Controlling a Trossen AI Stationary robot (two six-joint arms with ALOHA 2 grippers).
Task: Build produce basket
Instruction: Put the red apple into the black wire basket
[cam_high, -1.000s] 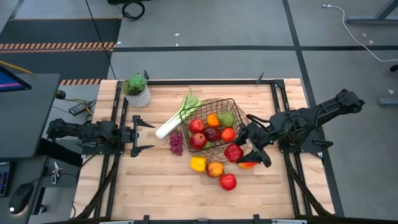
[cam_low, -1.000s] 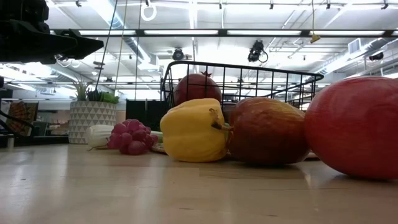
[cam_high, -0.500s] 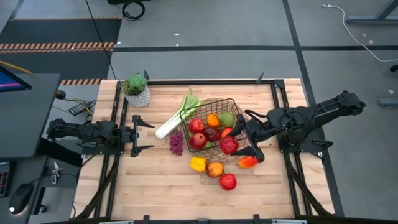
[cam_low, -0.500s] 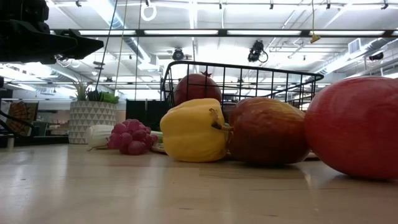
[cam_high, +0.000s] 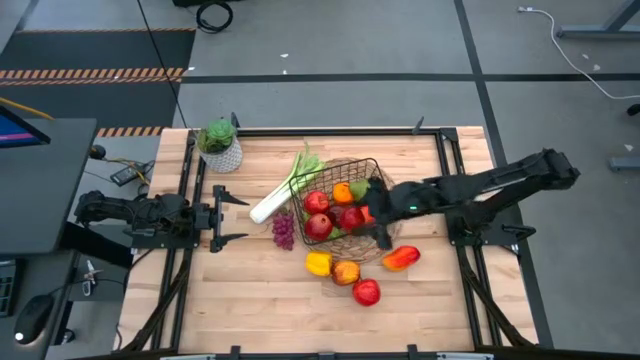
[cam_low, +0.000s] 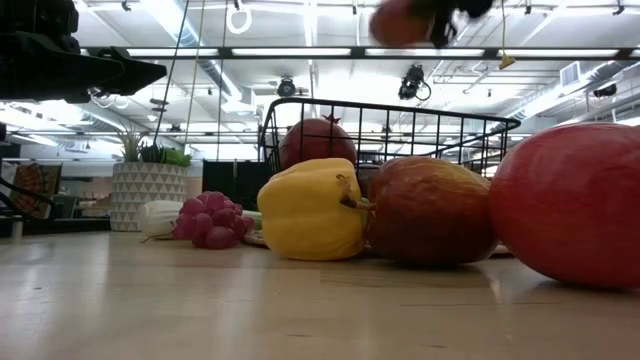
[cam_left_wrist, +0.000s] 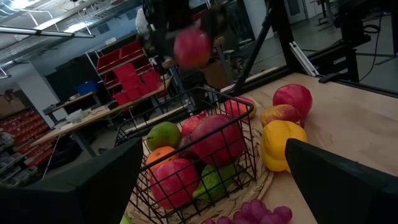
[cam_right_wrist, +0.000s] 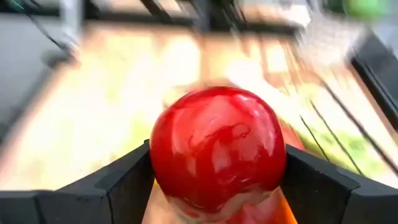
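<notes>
From above, a pale wooden desk (cam_high: 250, 290) stands on a grey floor marked with dark lines and striped hazard tape; the basket (cam_high: 345, 205) sits near its middle, holding apples, an orange and a green pear. A leek (cam_high: 285, 188) lies just beside the basket, grapes (cam_high: 284, 231) near it, and a potted plant (cam_high: 220, 143) at the far corner. A yellow pepper (cam_high: 318, 263), 2 apples and a red-orange pepper (cam_high: 400, 258) lie on the wood in front of the basket. The right tool (cam_high: 370, 215) reaches over the basket, closed around a red apple (cam_high: 353, 217); the left tool (cam_high: 232, 219) waits at the desk's left side, fingers spread wide and empty. At desk height, a hall with ceiling light strips, pipes and ducts shows behind the produce, and the held apple hangs blurred above the basket's rim. The left wrist view shows red storage bins on shelves and workbenches beyond. The right wrist view shows the apple clamped between 2 dark fingers (cam_right_wrist: 118, 183).
</notes>
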